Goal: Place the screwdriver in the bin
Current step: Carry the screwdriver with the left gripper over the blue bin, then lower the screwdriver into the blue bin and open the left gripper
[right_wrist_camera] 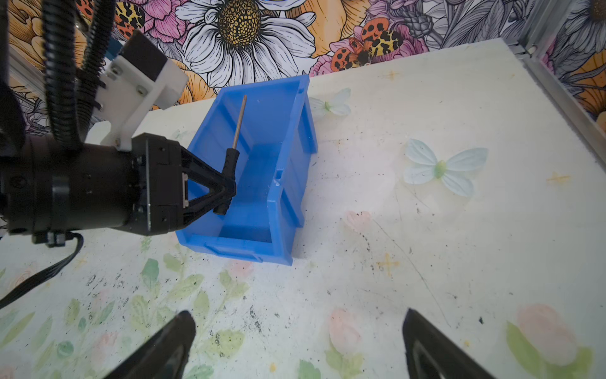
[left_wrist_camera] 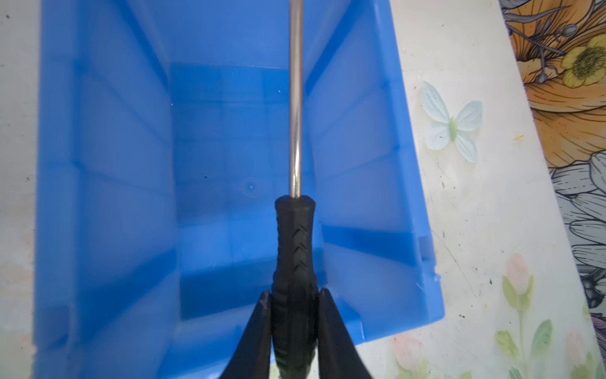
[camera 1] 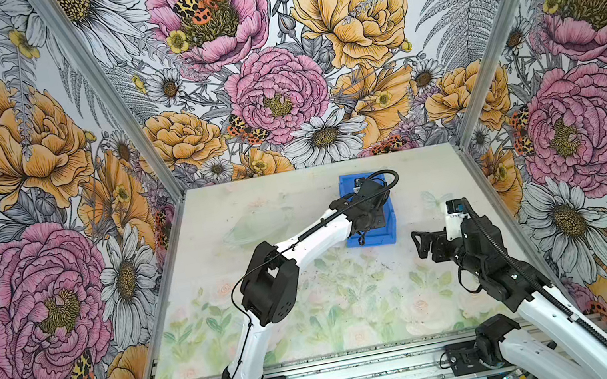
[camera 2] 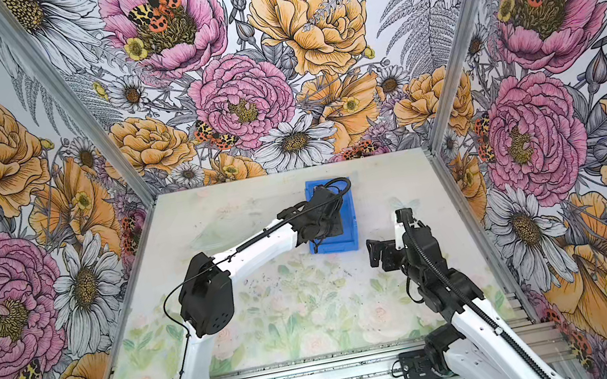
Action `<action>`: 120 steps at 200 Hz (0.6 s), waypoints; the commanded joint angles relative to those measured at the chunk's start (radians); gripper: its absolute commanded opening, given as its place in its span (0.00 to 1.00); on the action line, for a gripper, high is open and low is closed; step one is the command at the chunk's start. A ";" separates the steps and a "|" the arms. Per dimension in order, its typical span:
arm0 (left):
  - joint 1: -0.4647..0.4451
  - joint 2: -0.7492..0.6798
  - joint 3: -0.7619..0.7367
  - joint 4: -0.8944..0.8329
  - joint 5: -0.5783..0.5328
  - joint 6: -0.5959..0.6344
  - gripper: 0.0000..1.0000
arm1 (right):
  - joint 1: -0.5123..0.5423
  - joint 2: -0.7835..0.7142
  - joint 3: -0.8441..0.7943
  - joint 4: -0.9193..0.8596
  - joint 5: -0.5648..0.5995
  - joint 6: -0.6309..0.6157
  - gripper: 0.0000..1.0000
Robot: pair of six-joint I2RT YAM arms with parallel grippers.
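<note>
my left gripper (left_wrist_camera: 292,297) pinches the screwdriver (left_wrist_camera: 295,229) handle over the bin (left_wrist_camera: 124,164); shaft runs along its long walls.

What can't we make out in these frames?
- Screwdriver tip: cut off by the frame edge in the left wrist view.
- Screwdriver and left gripper: hidden under the left arm in both top views, as is most of the bin floor.
- Whether the tip touches the bin's back wall: too small in the right wrist view.
</note>
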 commanded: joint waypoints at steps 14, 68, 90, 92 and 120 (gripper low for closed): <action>0.011 0.060 0.083 -0.012 -0.007 0.043 0.00 | -0.009 -0.022 0.018 -0.010 -0.009 0.006 1.00; 0.017 0.143 0.143 -0.035 -0.027 0.060 0.00 | -0.008 -0.022 0.019 -0.011 -0.007 0.007 0.99; 0.017 0.170 0.166 -0.035 -0.027 0.066 0.00 | -0.009 -0.021 0.022 -0.011 -0.010 0.007 1.00; 0.016 0.172 0.168 -0.035 -0.028 0.065 0.00 | -0.009 -0.022 0.022 -0.011 -0.011 0.007 0.99; 0.019 0.204 0.193 -0.036 -0.028 0.064 0.00 | -0.008 -0.020 0.015 -0.013 -0.006 0.004 0.99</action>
